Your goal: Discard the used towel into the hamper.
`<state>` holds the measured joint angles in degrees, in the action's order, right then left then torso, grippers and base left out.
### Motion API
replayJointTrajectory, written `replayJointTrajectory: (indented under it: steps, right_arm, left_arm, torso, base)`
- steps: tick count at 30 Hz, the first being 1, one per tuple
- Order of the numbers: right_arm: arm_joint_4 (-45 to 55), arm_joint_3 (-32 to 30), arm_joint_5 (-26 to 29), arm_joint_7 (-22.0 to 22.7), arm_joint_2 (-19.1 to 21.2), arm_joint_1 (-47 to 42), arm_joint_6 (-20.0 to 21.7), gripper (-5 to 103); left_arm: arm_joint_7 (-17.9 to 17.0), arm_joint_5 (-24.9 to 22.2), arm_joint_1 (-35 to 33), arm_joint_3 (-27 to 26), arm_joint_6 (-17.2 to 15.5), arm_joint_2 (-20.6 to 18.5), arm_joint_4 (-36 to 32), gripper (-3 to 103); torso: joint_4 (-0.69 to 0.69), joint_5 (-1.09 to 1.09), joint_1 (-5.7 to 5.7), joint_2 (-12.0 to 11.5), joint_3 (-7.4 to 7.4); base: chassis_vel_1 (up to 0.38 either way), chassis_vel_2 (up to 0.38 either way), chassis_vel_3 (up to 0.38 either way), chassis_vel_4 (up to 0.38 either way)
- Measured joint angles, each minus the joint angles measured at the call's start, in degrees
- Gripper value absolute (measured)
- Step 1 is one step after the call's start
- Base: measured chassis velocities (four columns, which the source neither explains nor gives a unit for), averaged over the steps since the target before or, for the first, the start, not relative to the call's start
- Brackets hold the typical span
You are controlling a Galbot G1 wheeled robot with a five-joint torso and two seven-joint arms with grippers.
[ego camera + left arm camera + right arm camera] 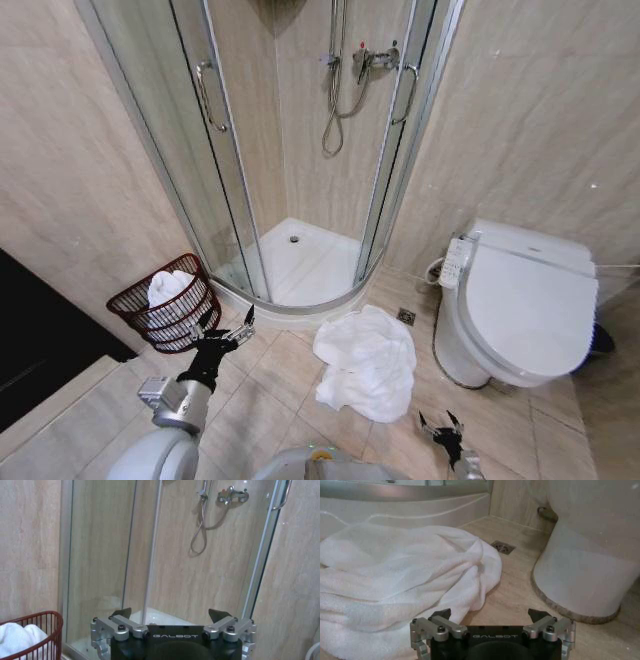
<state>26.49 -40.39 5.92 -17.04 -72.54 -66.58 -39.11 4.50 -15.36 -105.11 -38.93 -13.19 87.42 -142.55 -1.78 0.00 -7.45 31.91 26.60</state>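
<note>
a crumpled white towel (367, 362) lies in soft folds on the beige tiled floor, between the curved shower base (300, 262) and the white toilet (520, 305), with a small square floor drain (406, 316) just beside its far edge. the right gripper (441, 427) hangs low near the towel's near edge, its 2 dark-tipped fingers spread apart and grasping nothing; the terry cloth lies just ahead of the gripper in the right wrist view (405, 581). the hamper (168, 304), a round reddish-brown wire basket wider at the rim, stands against the marble-look wall beside the glass shower door (215, 150) and already holds white cloth (165, 290). the left gripper (228, 332) is raised just beside the hamper, fingers released and empty, facing the glass enclosure with its chrome hose (200, 528).
</note>
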Motion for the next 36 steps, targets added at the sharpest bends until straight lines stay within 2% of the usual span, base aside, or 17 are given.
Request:
replayJointTrajectory:
  steps: [6, 16, 20, 26, 31, 33, 36]
  right_arm:
    - [1.7, 0.0, 1.0, -1.2, -0.6, -0.7, 0.7, 100]
    - [1.9, 0.0, 1.1, -3.5, -0.8, -0.7, 1.0, 100]
    - [2.0, 0.2, 2.0, -5.0, -0.8, -0.2, -0.2, 100]
    - [1.5, 0.9, 4.8, -9.2, -0.8, 1.5, -4.2, 100]
    - [0.3, 0.8, 5.6, -12.0, -0.4, 3.8, -5.1, 100]
    - [0.0, 0.9, 6.4, -13.2, -0.2, 4.2, -5.1, 100]
    - [0.0, 1.1, 6.7, -14.6, -0.1, 4.2, -4.9, 100]
  left_arm:
    - [0.0, 0.0, 0.0, 0.0, 0.0, 0.0, 0.0, 100]
    - [0.0, 0.0, 0.0, 0.0, 0.0, 0.0, 0.0, 100]
    - [0.0, 0.0, 0.0, 0.0, 0.0, 0.0, 0.0, 100]
    - [0.0, 0.0, 0.0, 0.0, 0.0, 0.0, 0.0, 100]
    - [0.0, 0.0, 0.0, 0.0, 0.0, 0.0, 0.0, 100]
    - [0.0, 0.0, 0.0, 0.0, 0.0, 0.0, 0.0, 100]
    - [0.0, 0.0, 0.0, 0.0, 0.0, 0.0, 0.0, 100]
  torso:
    - [0.0, 0.0, 0.57, -1.5, -0.89]
    - [0.0, 0.0, 0.66, -1.7, -1.09]
    - [0.0, 0.0, 0.64, -1.6, -1.04]
    - [0.0, 0.0, 0.49, -1.5, -0.91]
    - [-0.02, 0.0, 0.46, -1.4, -0.87]
    - [0.02, -0.04, 0.46, -1.4, -0.85]
    - [0.01, 0.02, 0.47, -1.3, -0.86]
  base:
    - [0.0, 0.0, 0.0, 0.0]
    - [0.0, 0.0, 0.0, 0.0]
    - [-0.069, 0.072, 0.07, -0.066]
    - [-0.152, 0.162, 0.147, -0.145]
    - [-0.129, 0.106, 0.068, -0.041]
    - [-0.052, 0.057, -0.027, -0.038]
    - [0.029, 0.012, -0.056, -0.02]
